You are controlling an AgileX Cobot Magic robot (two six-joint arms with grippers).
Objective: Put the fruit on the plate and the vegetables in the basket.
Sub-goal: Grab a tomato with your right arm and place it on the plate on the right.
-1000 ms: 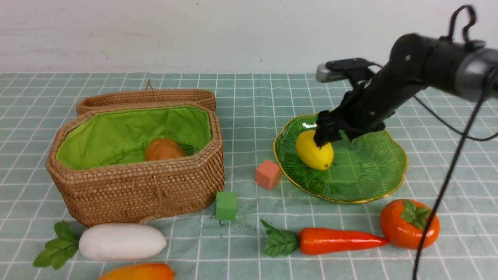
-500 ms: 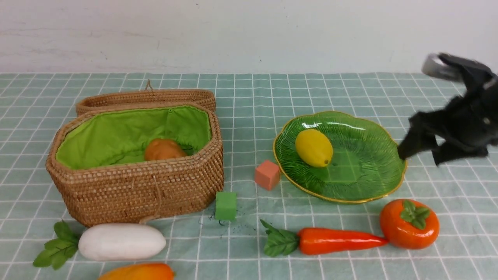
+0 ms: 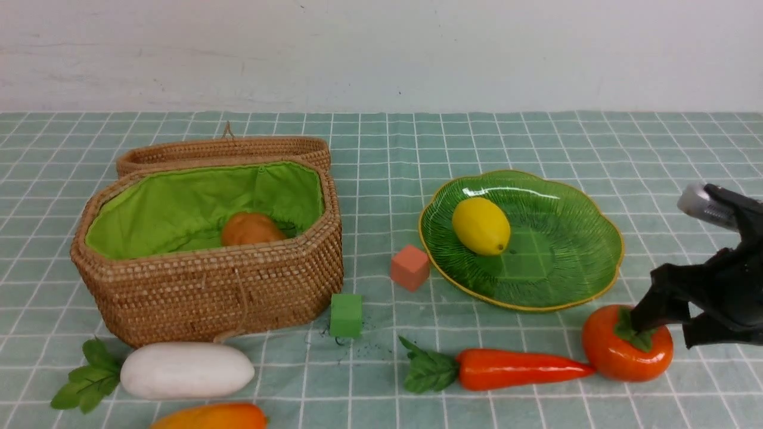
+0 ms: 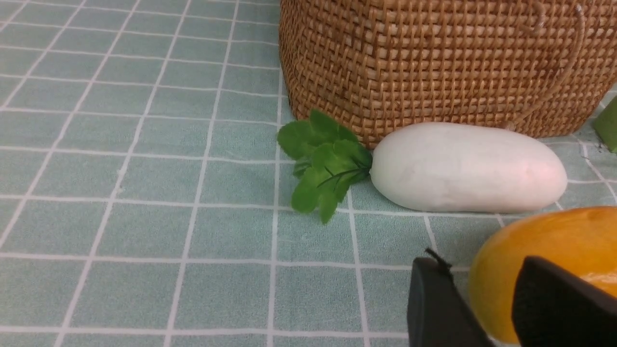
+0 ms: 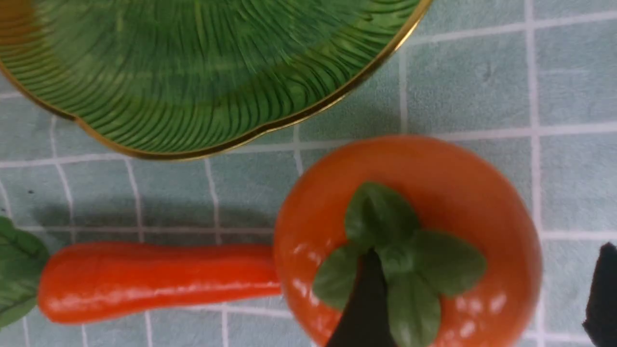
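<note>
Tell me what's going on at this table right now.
The robot is sorting toy produce. The lemon lies on the green plate and the potato is in the basket. The right claw hangs open over the persimmon, not gripping it. The left claw is at the mango; whether it grips it is unclear. The radish and carrot lie outside the basket.

Staged tabletop: checked cloth point(image 3: 387, 149), bare wall point(image 3: 381, 53)

Plain white wall point(image 3: 381, 53) behind; teal tablecloth point(image 3: 387, 149), white grid lines, evenly lit.
</note>
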